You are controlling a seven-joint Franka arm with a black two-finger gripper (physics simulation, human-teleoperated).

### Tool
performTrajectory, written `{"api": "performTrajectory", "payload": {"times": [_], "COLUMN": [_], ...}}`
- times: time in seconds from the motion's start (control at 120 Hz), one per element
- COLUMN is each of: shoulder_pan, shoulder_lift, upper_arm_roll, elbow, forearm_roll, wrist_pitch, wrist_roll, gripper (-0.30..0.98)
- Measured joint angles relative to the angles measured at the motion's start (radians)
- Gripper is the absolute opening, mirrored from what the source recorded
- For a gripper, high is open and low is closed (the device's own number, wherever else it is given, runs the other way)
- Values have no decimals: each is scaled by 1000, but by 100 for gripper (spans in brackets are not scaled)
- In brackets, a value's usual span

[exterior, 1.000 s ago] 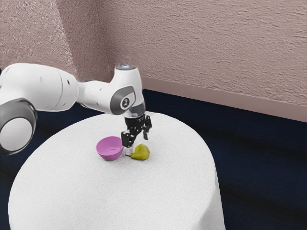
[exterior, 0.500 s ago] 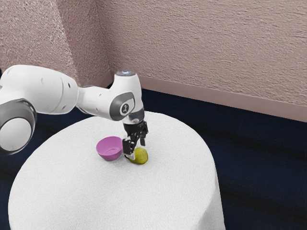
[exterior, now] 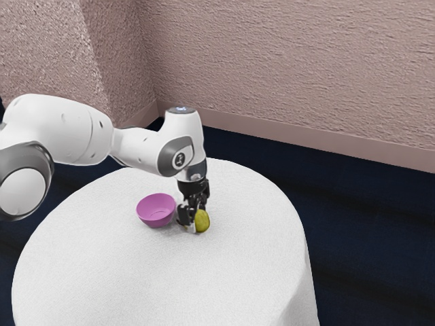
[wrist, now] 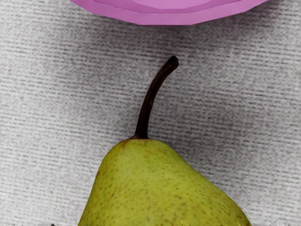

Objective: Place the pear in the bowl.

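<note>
Pear (exterior: pixel 202 222) on its side on the white-clothed round table (exterior: pixel 109 272), outside the pink bowl (exterior: pixel 156 221) and near it; in the exterior view, placed toward that view's right from the bowl, partly hidden behind the black gripper (exterior: pixel 195 219). Gripper lowered to the fruit, at pear height and pointing down; degree of opening hidden by overlap with the pear; cannot tell how wide, nor whether in firm hold of anything. In the wrist view, yellow-green skin with fine brown speckling, body broad below a tapered neck; dark brown stem (wrist: pixel 151 96) curved, tip directed toward the bowl; strip of woven cloth visible between stem tip and bowl rim, hence apart, not touching. Bowl upright, wide-mouthed, with faceted rim close up; set on the same cloth. White arm (exterior: pixel 68 129) with grey joint covers, entering from the exterior view's left and reaching over the table; bowl on the arm's side of the pear. Behind, rough pinkish wall (exterior: pixel 272 61) with smooth baseboard (exterior: pixel 306 137); dark blue floor (exterior: pixel 367 217) around the table.
</note>
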Motion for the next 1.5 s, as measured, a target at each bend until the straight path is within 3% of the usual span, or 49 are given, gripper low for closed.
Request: {"api": "performTrajectory", "payload": {"times": [0.3,0.567,0.808,1.067,1.342,1.5], "shoulder_pan": [0,-4,140,190,200,191], "shoulder_lift": [-6,-98,-177,-163,-149,-196], "upper_arm_roll": [-10,-11,-9,-9,-10,-12], "elbow": [2,-6,-54,-75,-75,-69], "forearm_roll": [0,4,10,10,14,16], "wrist_pitch": [3,-13,-38,-47,-47,-62], "wrist_roll": [-22,-31,-34,-35,-32,-8], "gripper": [39,25,23,21,48,58]}}
